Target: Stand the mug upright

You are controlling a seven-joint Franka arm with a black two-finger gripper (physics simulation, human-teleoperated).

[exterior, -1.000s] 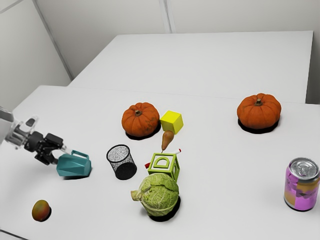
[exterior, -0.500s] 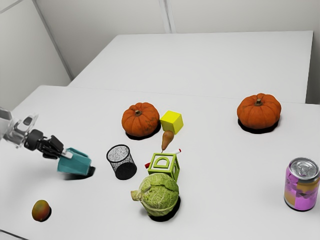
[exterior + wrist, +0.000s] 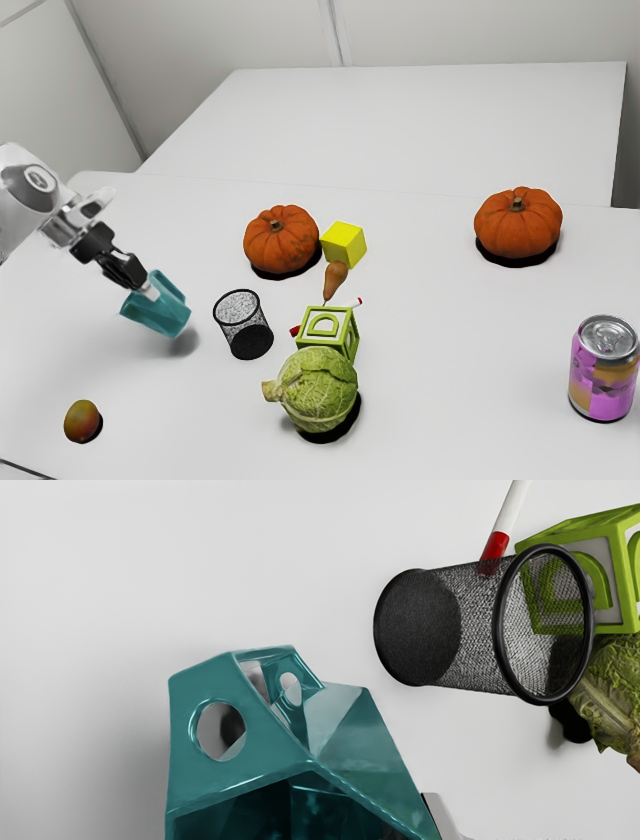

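In the exterior view my gripper (image 3: 150, 293) is shut on the teal mug (image 3: 168, 314) near its upper edge. The mug hangs tilted just above the table, its shadow separate below it. In the wrist view the gripper (image 3: 416, 826) has one pale fingertip (image 3: 438, 812) against the outside of the wall of the mug (image 3: 235, 780); the other fingertip is mostly hidden by the mug. The mug's dark opening faces partly toward the camera, and its angular body has round holes.
A black mesh cup (image 3: 245, 325) stands close to the mug on the exterior view's right. Beyond it are a letter block (image 3: 328, 330), cabbage (image 3: 318, 388), pear (image 3: 335, 280), yellow cube (image 3: 343, 244) and pumpkin (image 3: 281, 240). A mango (image 3: 82, 421) lies nearer the camera.
The mug has gone from lying on the table to hanging above it, tilting as it rose. My hand has come up with it and turned, and the arm's wrist stands higher.
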